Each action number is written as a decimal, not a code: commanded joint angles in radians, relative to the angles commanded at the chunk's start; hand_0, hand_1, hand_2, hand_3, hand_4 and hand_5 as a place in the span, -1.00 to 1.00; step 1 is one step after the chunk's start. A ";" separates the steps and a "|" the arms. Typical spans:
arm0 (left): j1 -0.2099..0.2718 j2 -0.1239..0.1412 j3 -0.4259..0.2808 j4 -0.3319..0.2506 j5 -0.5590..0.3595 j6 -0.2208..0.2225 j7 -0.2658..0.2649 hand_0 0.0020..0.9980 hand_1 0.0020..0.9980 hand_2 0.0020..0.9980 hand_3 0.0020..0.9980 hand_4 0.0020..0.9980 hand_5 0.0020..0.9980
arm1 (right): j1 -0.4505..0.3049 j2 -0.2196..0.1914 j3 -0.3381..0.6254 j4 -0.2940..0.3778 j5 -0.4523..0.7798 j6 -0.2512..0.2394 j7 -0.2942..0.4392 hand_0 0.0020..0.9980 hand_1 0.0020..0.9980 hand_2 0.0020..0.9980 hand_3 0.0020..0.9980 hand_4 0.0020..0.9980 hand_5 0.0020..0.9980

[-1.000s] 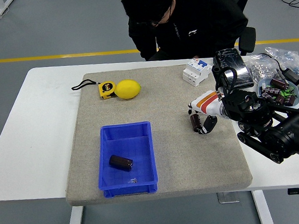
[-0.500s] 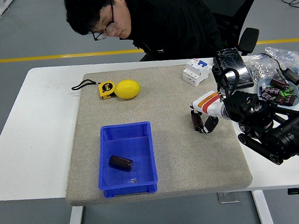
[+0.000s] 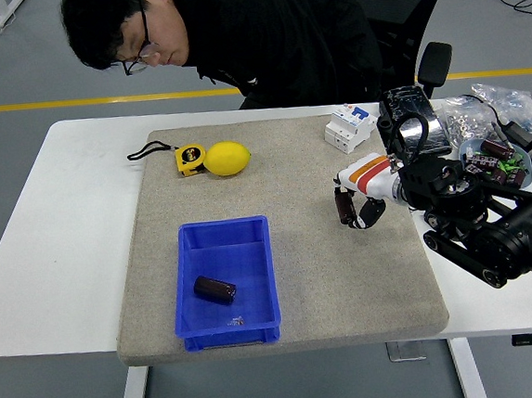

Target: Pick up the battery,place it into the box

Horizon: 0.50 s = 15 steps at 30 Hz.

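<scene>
My right hand (image 3: pixel 357 205), white with orange stripes, is at the right side of the grey mat (image 3: pixel 282 170) with its fingers curled around a dark cylindrical battery (image 3: pixel 345 208), held upright just above the mat. The blue box (image 3: pixel 225 283) sits at the mat's front left; another dark battery (image 3: pixel 214 289) lies inside it. My left arm is out of view.
A yellow lemon (image 3: pixel 227 158) and a yellow tape measure (image 3: pixel 188 158) lie at the mat's back left. A white breaker (image 3: pixel 349 126), a black device (image 3: pixel 413 121), a bowl of batteries (image 3: pixel 496 161) and plastic bags sit at the right. A person leans over the far edge.
My right hand has lifted the battery slightly and shifted it up and left. The person at the far side has leaned further to the left.
</scene>
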 joint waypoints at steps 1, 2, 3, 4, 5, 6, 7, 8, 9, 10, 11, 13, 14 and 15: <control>0.001 0.000 -0.003 0.000 0.003 0.000 0.001 0.44 0.38 0.34 0.17 0.26 0.09 | -0.002 -0.004 0.012 0.013 -0.003 0.002 -0.002 -0.45 -0.22 -0.02 0.07 0.49 -0.60; 0.002 0.000 -0.003 0.000 0.004 0.000 0.001 0.44 0.38 0.34 0.17 0.26 0.08 | -0.005 -0.008 0.022 0.024 -0.004 0.001 -0.004 -0.46 -0.22 -0.03 0.06 0.47 -0.60; 0.003 0.001 -0.004 0.000 0.005 0.000 0.001 0.44 0.38 0.34 0.17 0.26 0.08 | -0.009 -0.013 0.036 0.040 -0.007 0.001 -0.007 -0.46 -0.22 -0.03 0.06 0.47 -0.60; 0.004 0.001 -0.005 0.000 0.004 0.001 0.000 0.44 0.38 0.34 0.17 0.26 0.08 | -0.014 -0.019 0.055 0.065 -0.012 0.001 -0.012 -0.46 -0.22 -0.03 0.06 0.47 -0.60; 0.005 0.001 -0.005 0.001 0.004 0.001 0.000 0.44 0.38 0.34 0.17 0.26 0.08 | -0.017 -0.022 0.066 0.083 -0.016 0.001 -0.015 -0.46 -0.22 -0.03 0.06 0.47 -0.60; 0.007 0.001 -0.007 0.001 0.004 0.002 0.000 0.44 0.38 0.34 0.17 0.26 0.08 | -0.020 -0.025 0.080 0.108 -0.020 0.001 -0.019 -0.46 -0.22 -0.03 0.06 0.47 -0.60; 0.010 0.001 -0.011 0.001 0.008 0.002 0.000 0.44 0.38 0.34 0.17 0.26 0.08 | -0.024 -0.027 0.097 0.140 -0.026 0.001 -0.026 -0.46 -0.22 -0.03 0.06 0.47 -0.60; 0.011 0.001 -0.013 0.002 0.011 0.003 0.000 0.44 0.38 0.34 0.17 0.26 0.09 | -0.025 -0.028 0.108 0.168 -0.030 0.002 -0.033 -0.46 -0.22 -0.03 0.06 0.46 -0.60; 0.013 0.001 -0.016 0.002 0.014 0.002 0.000 0.44 0.38 0.34 0.17 0.26 0.09 | -0.027 -0.027 0.119 0.198 -0.034 0.004 -0.041 -0.46 -0.22 -0.03 0.06 0.46 -0.60; 0.014 0.001 -0.018 0.002 0.017 0.002 0.000 0.44 0.38 0.34 0.17 0.26 0.09 | -0.028 -0.026 0.126 0.224 -0.036 0.006 -0.048 -0.46 -0.22 -0.03 0.06 0.46 -0.60; 0.015 0.001 -0.019 0.002 0.019 0.002 0.001 0.44 0.38 0.34 0.17 0.26 0.09 | -0.030 -0.025 0.131 0.252 -0.036 0.007 -0.055 -0.46 -0.22 -0.03 0.06 0.46 -0.60; 0.018 0.001 -0.024 0.002 0.025 0.001 0.002 0.44 0.38 0.34 0.17 0.26 0.09 | -0.032 -0.020 0.134 0.317 -0.033 0.016 -0.074 -0.46 -0.22 -0.03 0.06 0.46 -0.60; 0.018 0.002 -0.025 0.002 0.026 0.001 0.002 0.44 0.38 0.34 0.17 0.26 0.08 | -0.033 -0.018 0.132 0.341 -0.033 0.019 -0.081 -0.45 -0.21 0.01 0.07 0.49 -0.58; 0.020 0.002 -0.028 0.002 0.029 0.001 0.002 0.44 0.38 0.34 0.17 0.26 0.08 | -0.033 -0.013 0.124 0.377 -0.031 0.026 -0.091 -0.45 -0.21 0.01 0.07 0.49 -0.58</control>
